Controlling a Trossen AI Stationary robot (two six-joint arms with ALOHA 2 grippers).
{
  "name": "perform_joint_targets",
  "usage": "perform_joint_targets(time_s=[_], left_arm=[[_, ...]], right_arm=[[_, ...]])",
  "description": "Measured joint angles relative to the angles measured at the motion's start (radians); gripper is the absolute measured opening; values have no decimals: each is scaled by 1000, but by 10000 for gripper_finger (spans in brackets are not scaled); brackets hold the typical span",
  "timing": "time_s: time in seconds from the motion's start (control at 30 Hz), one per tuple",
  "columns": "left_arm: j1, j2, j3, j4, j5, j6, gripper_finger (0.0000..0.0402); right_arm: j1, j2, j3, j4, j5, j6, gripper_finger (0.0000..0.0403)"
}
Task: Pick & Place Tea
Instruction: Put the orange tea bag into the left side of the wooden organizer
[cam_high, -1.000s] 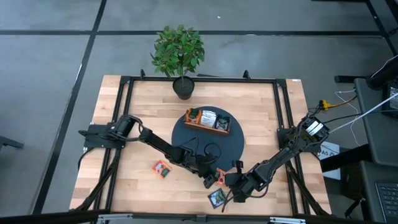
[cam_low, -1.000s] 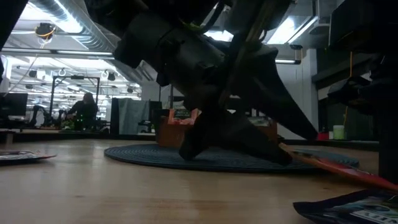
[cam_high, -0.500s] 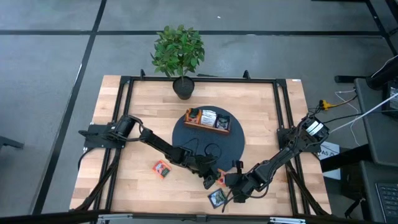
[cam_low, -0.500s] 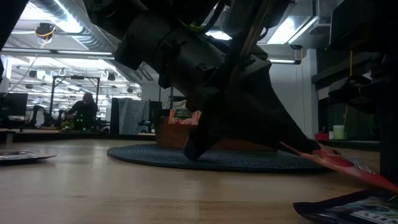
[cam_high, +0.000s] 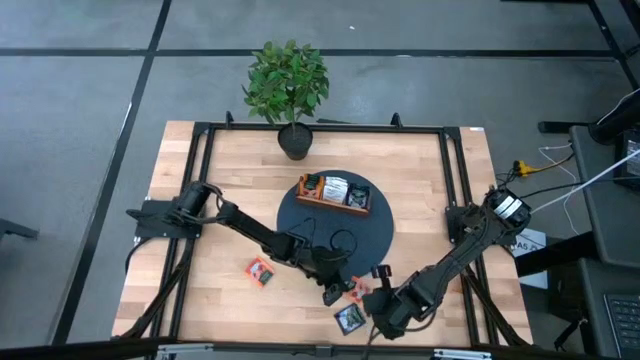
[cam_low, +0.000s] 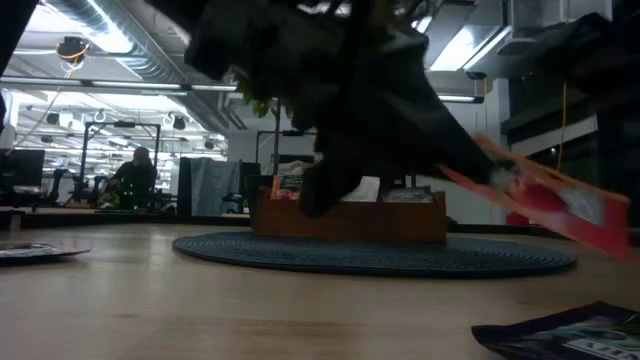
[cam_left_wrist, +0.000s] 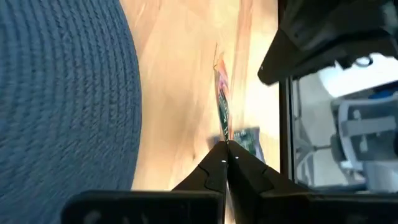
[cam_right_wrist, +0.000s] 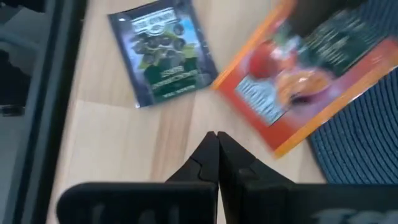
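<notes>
An orange tea sachet (cam_low: 545, 195) hangs tilted above the table near its front edge, with my left gripper (cam_high: 338, 290) shut on it. My right gripper (cam_high: 378, 298) is shut on nothing just right of it, fingertips (cam_right_wrist: 217, 138) over bare wood. A dark tea sachet (cam_high: 349, 318) lies flat on the table near the front edge, and another orange sachet (cam_high: 261, 270) lies flat farther left. The wooden tray (cam_high: 333, 193), with more sachets in it, stands on the round dark mat (cam_high: 300, 225). My left gripper pinches the orange sachet by one edge (cam_left_wrist: 224, 138) between its two fingertips. The fingers come from the table's left, slanting low. The sachet sticks out beyond them, seen edge-on in the left wrist view, lifted clear of the table and sloping down away from the fingers.
A potted plant (cam_high: 289, 85) stands at the table's far edge. A black frame (cam_high: 205, 180) runs along the table's sides. Bare wood lies left of the mat. Desks and a person show in the room beyond (cam_low: 135, 175).
My left gripper has shut on the orange sachet and gone up with it. The sachet, which lay slanting with its end on the table, now hangs clear. My right gripper has drawn back a little toward the table's near edge.
</notes>
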Motion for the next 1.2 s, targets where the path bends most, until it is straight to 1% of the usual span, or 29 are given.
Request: perform_joint_targets(time_s=[0.1, 0.3, 0.4, 0.47, 0.63, 0.8, 0.87, 1.0, 1.1, 1.2], left_arm=[[0, -53, 0, -106, 1, 40, 2], [-5, -162, 2, -289, -3, 127, 2], [-5, -216, 2, -387, -6, 174, 2], [-4, -256, 1, -482, -26, 203, 2], [20, -351, 1, -643, -98, 275, 2], [70, -444, 2, -767, -101, 360, 2], [96, -477, 2, -838, -107, 399, 2], [159, -517, 1, -910, -108, 477, 2], [207, -530, 1, -958, -109, 559, 2], [256, -529, 1, -1022, -157, 652, 2]], right_arm=[[19, -8, -7, 9, 12, 5, 0], [52, -101, -92, 109, 111, 27, 0], [55, -162, -161, 213, 150, 4, 0], [54, -197, -215, 300, 169, -19, 0], [53, -253, -347, 493, 300, -80, 0], [38, -266, -440, 641, 403, -86, 9], [24, -266, -455, 680, 439, -96, 16], [-12, -271, -468, 741, 508, -128, 23], [-44, -280, -467, 781, 511, -177, 24], [-75, -280, -466, 830, 509, -207, 25]])
